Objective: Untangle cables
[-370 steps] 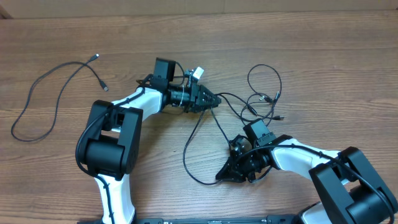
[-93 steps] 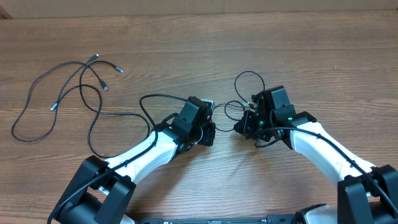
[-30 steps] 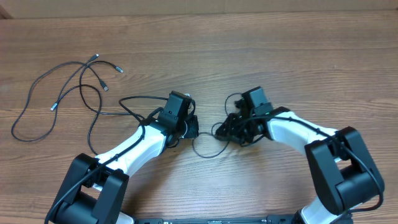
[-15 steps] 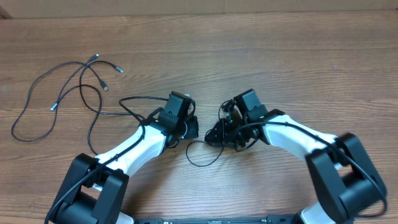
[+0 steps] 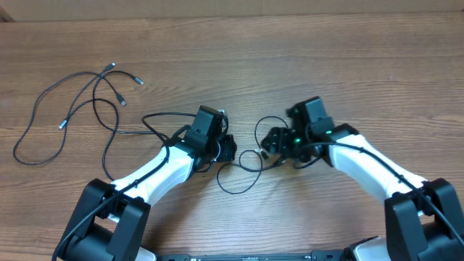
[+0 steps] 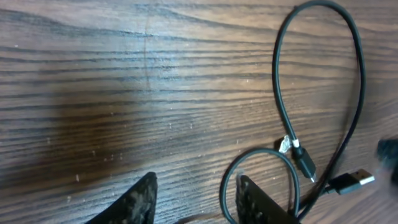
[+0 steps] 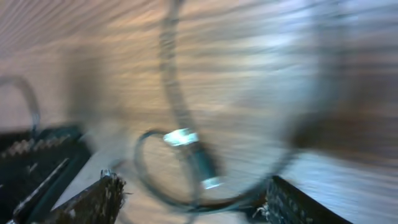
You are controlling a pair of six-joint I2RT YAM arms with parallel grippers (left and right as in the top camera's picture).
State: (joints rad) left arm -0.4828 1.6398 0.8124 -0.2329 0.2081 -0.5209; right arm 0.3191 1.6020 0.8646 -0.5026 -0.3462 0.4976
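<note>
Right hand [image 7: 194,184] has drawn back rightward and now stands spread wide, left hand [image 6: 196,185] parted on nothing, so the cable [image 6: 275,81] lies looped loose on the table [image 5: 326,58] between them, other cables [image 5: 95,101] well left; strand likely freed.

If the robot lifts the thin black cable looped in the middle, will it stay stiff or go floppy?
Probably floppy: the cable lies in loose curves, so it would likely droop. It looks very thin, so it is probably light. Its plug end might dangle and swing.
</note>
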